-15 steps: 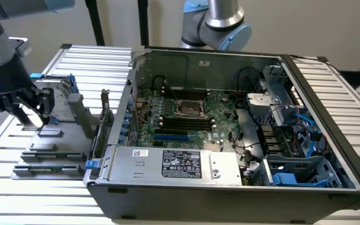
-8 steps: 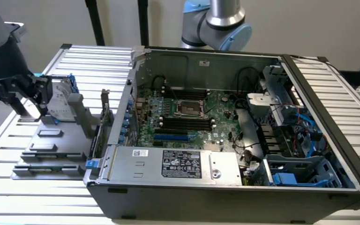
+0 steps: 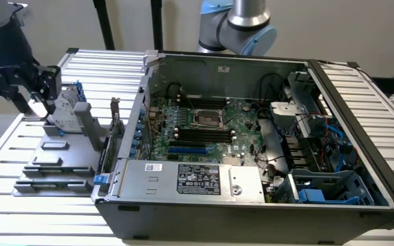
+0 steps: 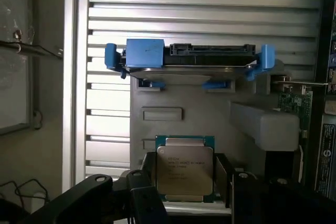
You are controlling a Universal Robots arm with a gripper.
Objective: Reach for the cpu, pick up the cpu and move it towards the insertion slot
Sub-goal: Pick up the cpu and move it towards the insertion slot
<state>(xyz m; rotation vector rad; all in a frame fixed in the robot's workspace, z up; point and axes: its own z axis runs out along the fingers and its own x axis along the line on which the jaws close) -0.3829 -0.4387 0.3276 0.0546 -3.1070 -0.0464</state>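
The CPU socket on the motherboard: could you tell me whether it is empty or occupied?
Empty: the CPU socket shows a bare dark centre, and the cpu sits outside the computer case.

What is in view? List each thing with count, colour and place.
computer case: one, dark grey, open, on table
insertion slot: one, shiny frame, inside the case
cpu: one, silvery, over the fixture
hard drive: one, silver with blue brackets, on the fixture
fixture: one, grey, exterior view's left of case
table: one, white slats, under everything
arm: one, silver and blue, behind the case
hand: one, black, at the cpu
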